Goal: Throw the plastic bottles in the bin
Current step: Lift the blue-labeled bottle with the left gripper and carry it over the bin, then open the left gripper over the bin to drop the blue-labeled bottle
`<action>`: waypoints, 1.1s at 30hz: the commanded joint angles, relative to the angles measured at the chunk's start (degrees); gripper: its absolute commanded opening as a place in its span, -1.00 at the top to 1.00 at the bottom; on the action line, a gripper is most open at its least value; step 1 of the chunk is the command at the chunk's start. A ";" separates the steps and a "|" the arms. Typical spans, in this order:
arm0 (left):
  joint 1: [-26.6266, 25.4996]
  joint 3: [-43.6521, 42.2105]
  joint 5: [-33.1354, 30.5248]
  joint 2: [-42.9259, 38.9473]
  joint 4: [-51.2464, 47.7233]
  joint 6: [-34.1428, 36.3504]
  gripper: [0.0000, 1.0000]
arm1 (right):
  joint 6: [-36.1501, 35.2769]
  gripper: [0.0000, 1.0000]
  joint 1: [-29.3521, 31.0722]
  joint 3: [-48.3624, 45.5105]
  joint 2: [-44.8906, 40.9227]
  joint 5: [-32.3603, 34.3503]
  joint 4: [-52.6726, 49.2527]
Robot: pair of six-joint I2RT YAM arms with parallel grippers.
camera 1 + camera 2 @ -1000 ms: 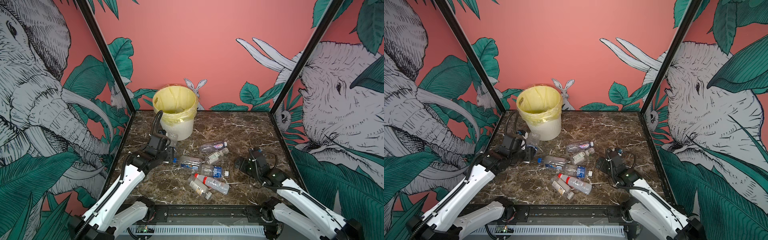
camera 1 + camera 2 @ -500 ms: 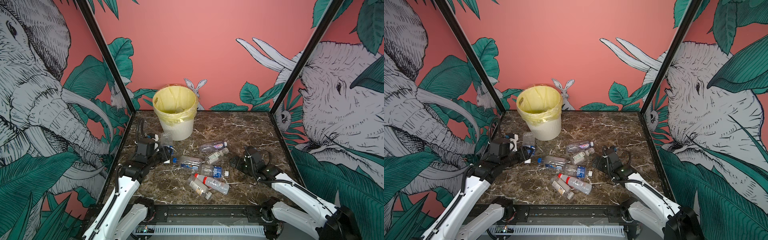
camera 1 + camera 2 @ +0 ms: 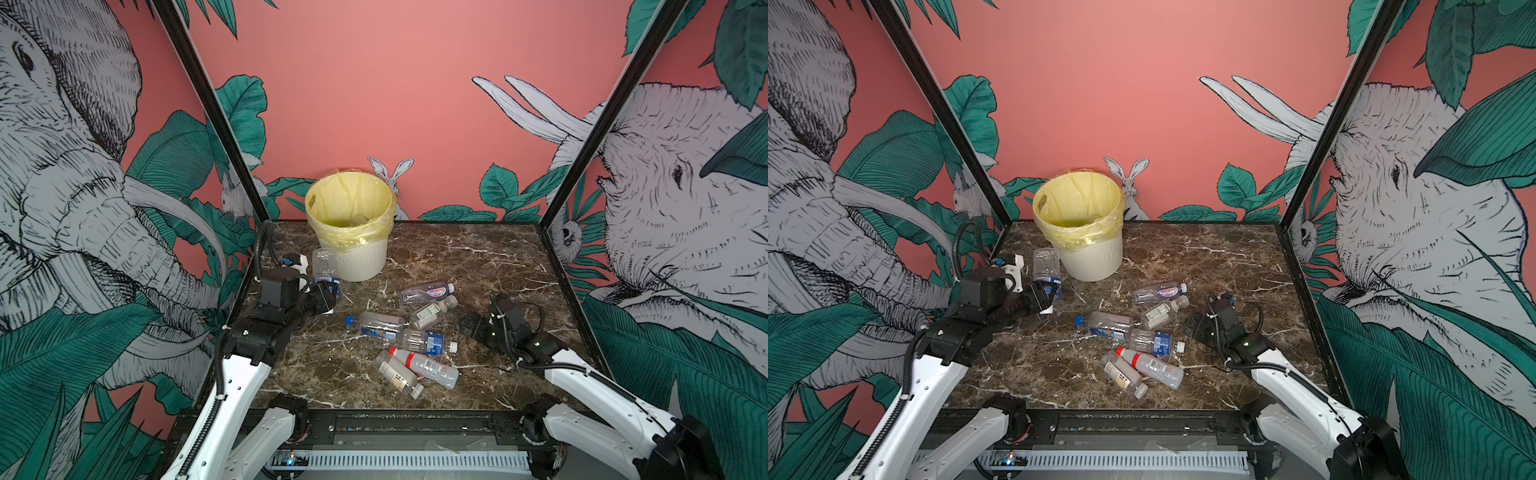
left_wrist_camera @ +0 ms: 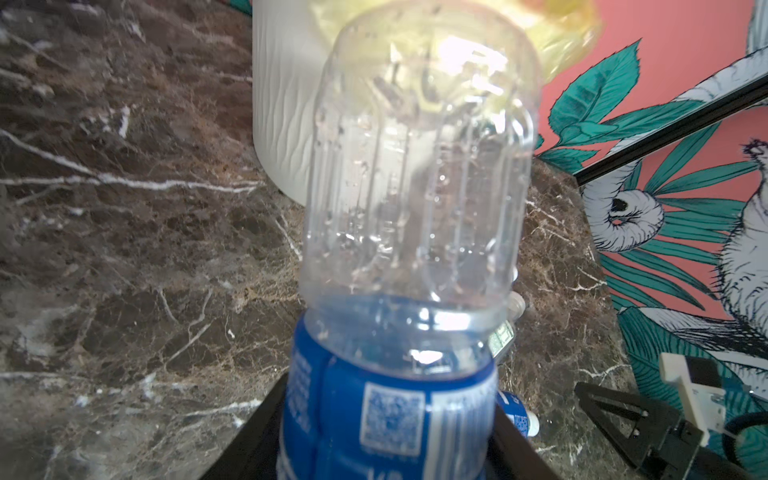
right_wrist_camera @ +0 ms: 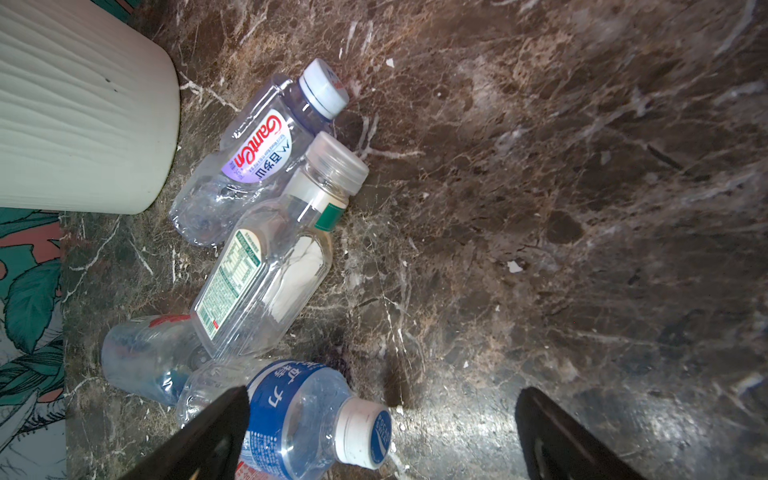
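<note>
My left gripper (image 3: 329,291) is clamped on the blue-labelled end of a clear bottle (image 3: 324,262), which stands base-up just left of the bin (image 3: 362,262), close to its wall. Six loose bottles (image 3: 423,343) lie on the marble tabletop (image 3: 478,257) in front of the bin and to its right. Farther right of the bin, my right gripper (image 3: 473,327) hangs low, jaws spread wide, holding nothing.

The left arm (image 3: 239,386) and right arm (image 3: 582,376) have white link shells with rows of small dark screw holes and black joint housings. Black corrugated conduit (image 3: 262,245) runs off the left wrist beside a white bracket (image 3: 300,262). The right gripper (image 3: 468,326) has black, wedge-shaped fingers (image 5: 552,436).
</note>
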 commanded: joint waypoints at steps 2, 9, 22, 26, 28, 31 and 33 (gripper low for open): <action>0.30 9.31 -2.81 4.07 -2.70 4.41 0.22 | 1.31 -0.98 -0.11 -0.94 -1.07 0.38 1.55; 0.29 30.58 -4.67 21.62 -5.09 10.73 0.21 | 2.20 -0.98 -0.09 -2.34 -1.15 0.04 2.02; 4.35 70.73 2.59 50.24 -13.17 10.40 -0.99 | 3.57 -0.98 -0.09 -2.68 -13.57 0.53 -8.22; 4.34 69.07 5.89 47.42 -14.00 9.67 -0.99 | 4.81 -0.98 -0.11 -4.05 -18.68 2.01 -10.95; 4.34 67.94 6.84 45.75 -15.41 10.15 -0.99 | 5.28 -0.98 -0.11 -4.64 -19.86 1.87 -11.12; 4.26 62.60 8.93 41.72 -14.97 9.97 -0.99 | 5.69 -0.99 -0.11 -4.82 -19.73 1.31 -11.04; 4.27 57.09 10.07 38.16 -12.87 9.90 -0.99 | 5.97 -0.98 -0.11 -4.82 -18.97 1.07 -11.27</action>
